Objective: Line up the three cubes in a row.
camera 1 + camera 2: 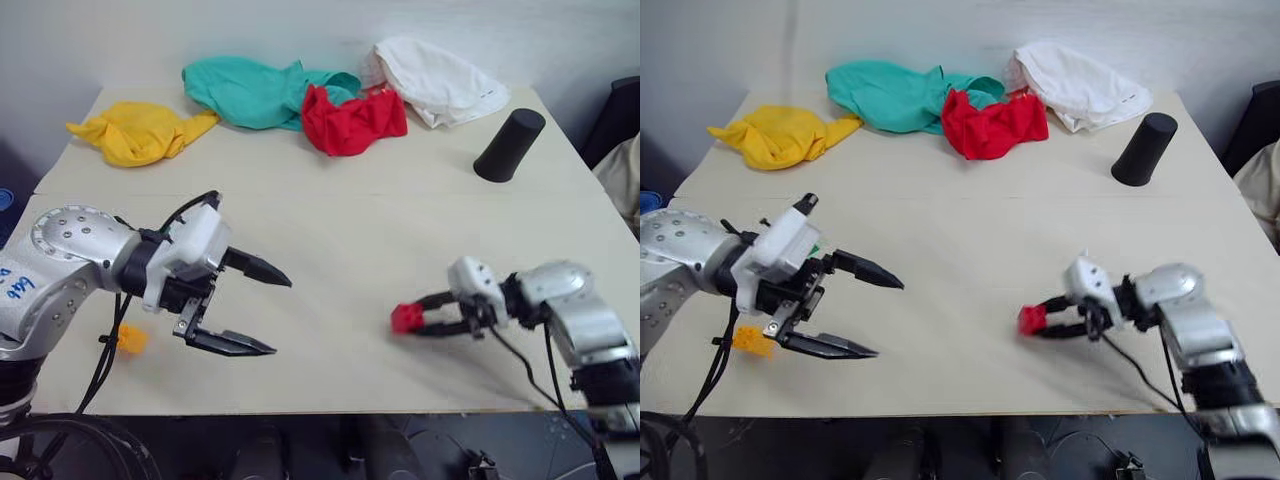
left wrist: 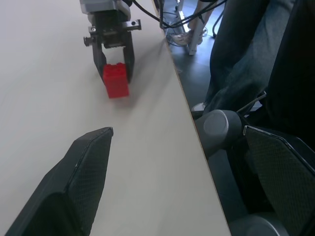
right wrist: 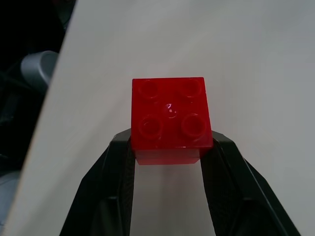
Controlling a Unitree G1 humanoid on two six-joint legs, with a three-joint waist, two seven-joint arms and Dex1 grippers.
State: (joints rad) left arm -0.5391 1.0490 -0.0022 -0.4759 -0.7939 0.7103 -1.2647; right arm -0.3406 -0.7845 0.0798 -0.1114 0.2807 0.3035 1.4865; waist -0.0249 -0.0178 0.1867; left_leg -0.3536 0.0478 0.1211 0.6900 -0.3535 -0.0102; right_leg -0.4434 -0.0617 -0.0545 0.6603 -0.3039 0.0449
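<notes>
My right gripper (image 1: pixel 418 318) is shut on the red cube (image 1: pixel 406 318), low over the table at the front right. In the right wrist view its two fingers (image 3: pixel 118 167) clamp the cube's (image 3: pixel 170 118) sides, studs facing the camera. My left gripper (image 1: pixel 280 317) hangs open and empty above the table at the front left, pointing toward the red cube (image 2: pixel 115 80). The orange-yellow cube (image 1: pixel 131 339) lies on the table near the front edge, under my left forearm. Of the green cube only a green sliver (image 1: pixel 816 249) peeks out behind the left hand.
Yellow (image 1: pixel 140 132), teal (image 1: pixel 250 92), red (image 1: pixel 352 120) and white (image 1: pixel 435 78) cloths lie along the back of the table. A tall black cylinder (image 1: pixel 509 145) stands at the back right. The table's front edge (image 1: pixel 300 408) runs close below both grippers. A person's legs (image 2: pixel 246 54) stand beside the table.
</notes>
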